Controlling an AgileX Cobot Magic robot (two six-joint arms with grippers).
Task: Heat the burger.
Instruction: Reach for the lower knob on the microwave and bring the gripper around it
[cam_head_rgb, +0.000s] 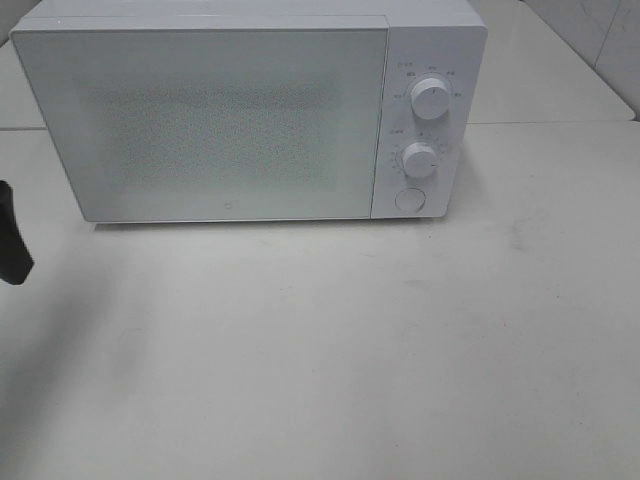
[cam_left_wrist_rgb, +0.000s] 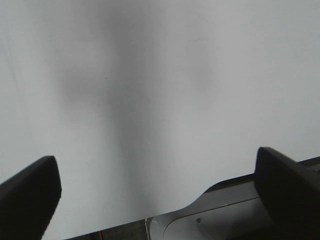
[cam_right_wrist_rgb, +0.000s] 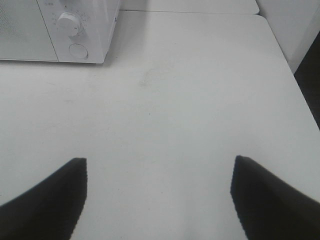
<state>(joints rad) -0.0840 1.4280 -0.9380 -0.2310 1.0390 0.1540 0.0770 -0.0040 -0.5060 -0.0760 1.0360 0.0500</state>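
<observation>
— How far along is the heating?

— Hard to call. The burger shows in none of the views. On the left, the left gripper (cam_left_wrist_rgb: 157, 167) hangs over bare table, jaws spread wide, nothing between them. In the middle stands the microwave (cam_head_rgb: 220, 120) with its door (cam_head_rgb: 200, 125) closed, and the frosted pane hides whatever is inside.

— So the burger could be in there?

— It could, or it could be out of view altogether; I can't tell. To the right of the door, the two knobs (cam_head_rgb: 430, 98) and the round button (cam_head_rgb: 410, 199) sit untouched by either arm, and their settings are too small to read. Further right, the right gripper (cam_right_wrist_rgb: 160, 165) is also wide open and empty, high over the table, well apart from the microwave.

— What's left, then?

— My guess: if the burger is inside, only turning a knob remains. If not, everything does: open the door, load it, close it, start it.

— And the surface?

— A white table (cam_head_rgb: 330, 350), matte, with soft shadows on the left and a faint smudge on the right. Nothing stands on it but the microwave. A pale tiled wall (cam_head_rgb: 600, 30) shows at the far right corner.
</observation>
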